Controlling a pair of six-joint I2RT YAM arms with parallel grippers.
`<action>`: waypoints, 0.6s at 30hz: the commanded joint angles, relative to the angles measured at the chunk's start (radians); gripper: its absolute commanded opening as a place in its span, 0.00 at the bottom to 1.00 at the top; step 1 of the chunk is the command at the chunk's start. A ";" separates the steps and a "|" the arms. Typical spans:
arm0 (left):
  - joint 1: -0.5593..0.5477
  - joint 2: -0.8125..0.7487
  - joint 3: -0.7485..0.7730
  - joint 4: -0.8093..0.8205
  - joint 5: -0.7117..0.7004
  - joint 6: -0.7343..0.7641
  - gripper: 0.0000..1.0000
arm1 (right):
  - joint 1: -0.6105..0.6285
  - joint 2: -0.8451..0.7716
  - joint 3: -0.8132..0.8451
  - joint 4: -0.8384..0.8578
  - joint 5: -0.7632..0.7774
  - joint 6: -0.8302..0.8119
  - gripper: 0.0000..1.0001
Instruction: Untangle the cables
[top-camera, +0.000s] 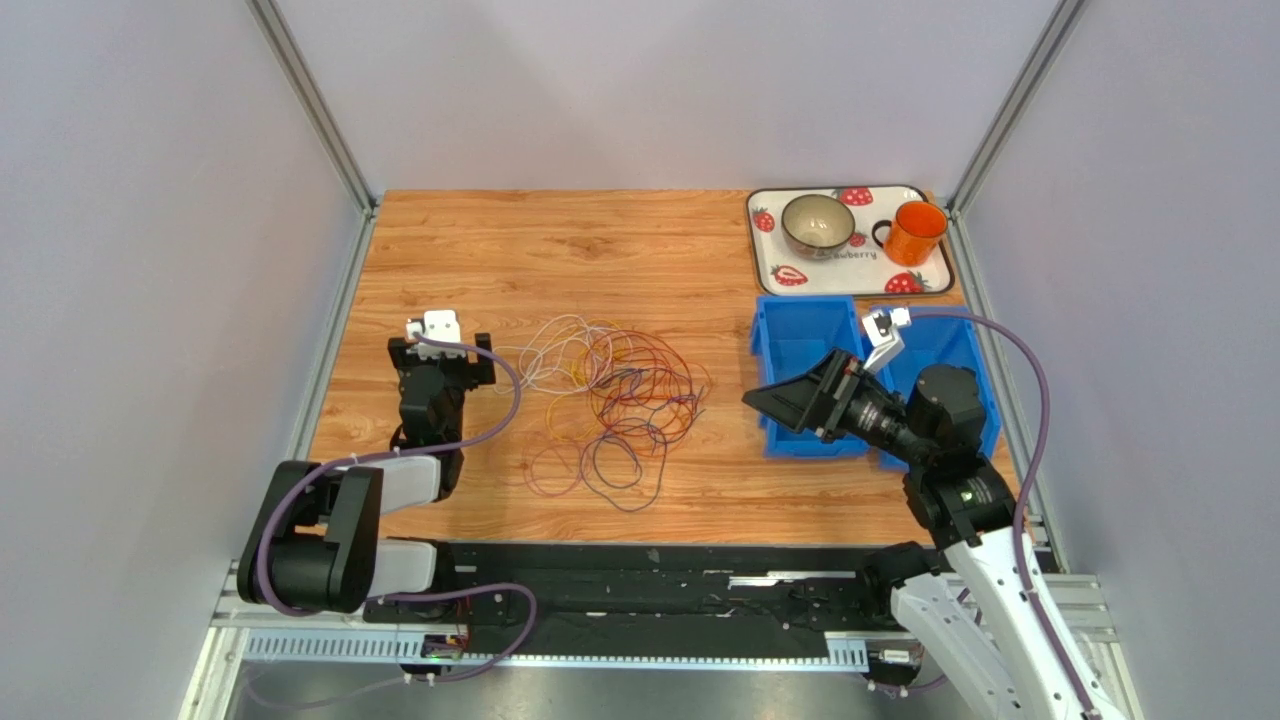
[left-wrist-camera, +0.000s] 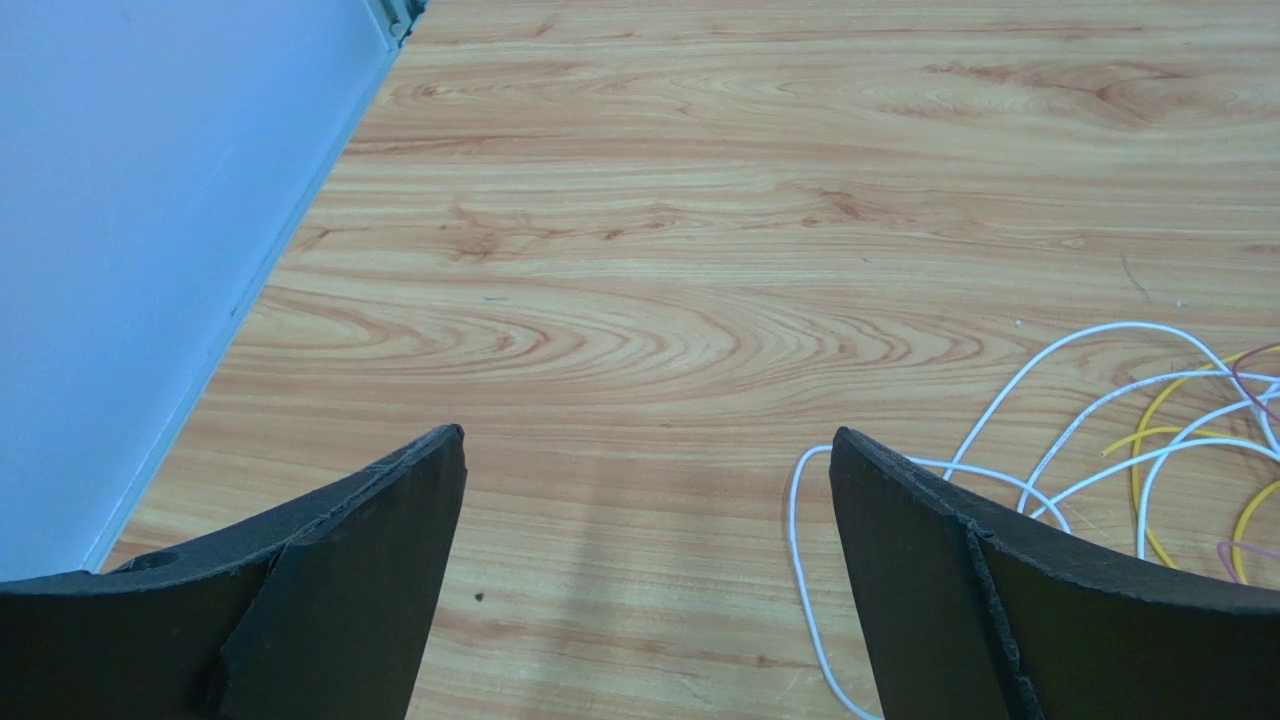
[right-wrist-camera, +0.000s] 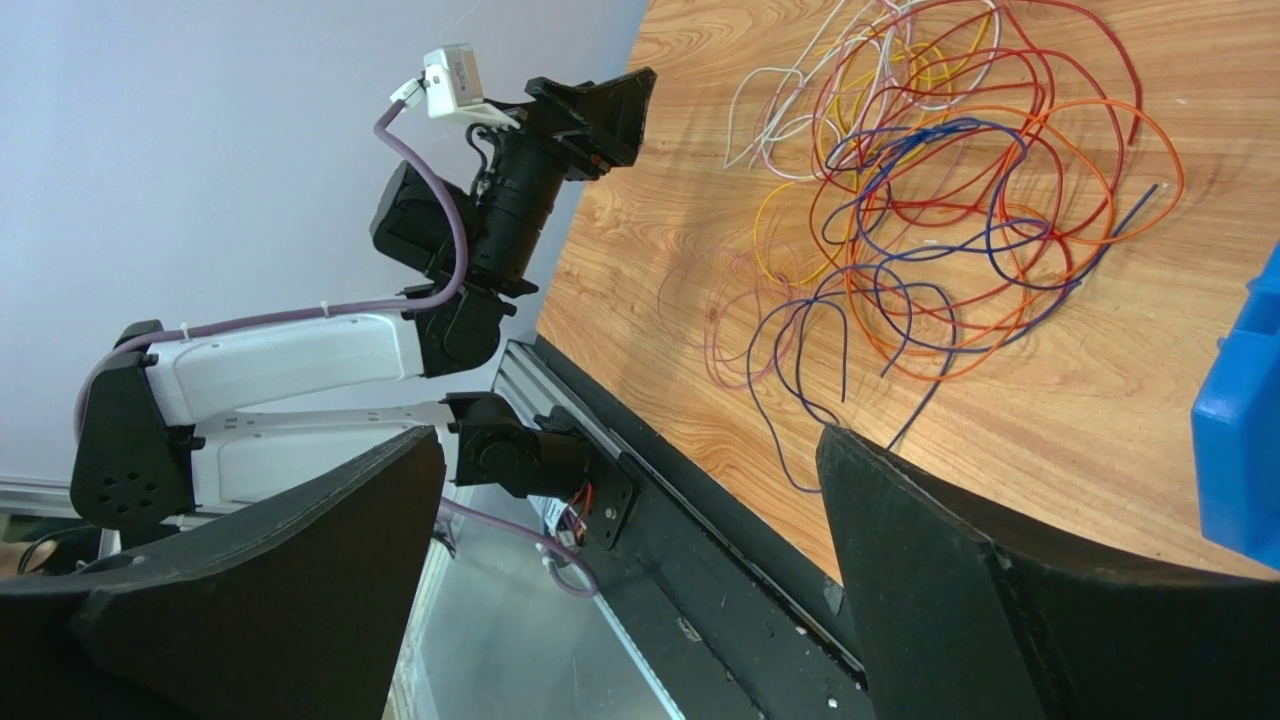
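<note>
Tabletop (top-camera: 496, 240) of wood grain between grey walls (top-camera: 150, 225), cables (top-camera: 616, 398) at centre

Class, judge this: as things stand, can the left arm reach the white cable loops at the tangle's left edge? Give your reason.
Probably yes. The left gripper is open, and the white cable loops lie just to its right on the bare table, with nothing standing between them.
</note>
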 joint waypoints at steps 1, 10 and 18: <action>0.006 -0.006 0.023 0.037 0.005 -0.017 0.99 | 0.004 -0.083 0.030 -0.090 0.056 0.015 1.00; 0.006 -0.005 0.023 0.037 0.005 -0.017 0.99 | 0.004 -0.170 0.036 -0.245 0.130 0.003 0.99; 0.006 -0.006 0.024 0.037 0.005 -0.017 0.99 | 0.004 -0.097 0.246 -0.443 0.194 -0.110 1.00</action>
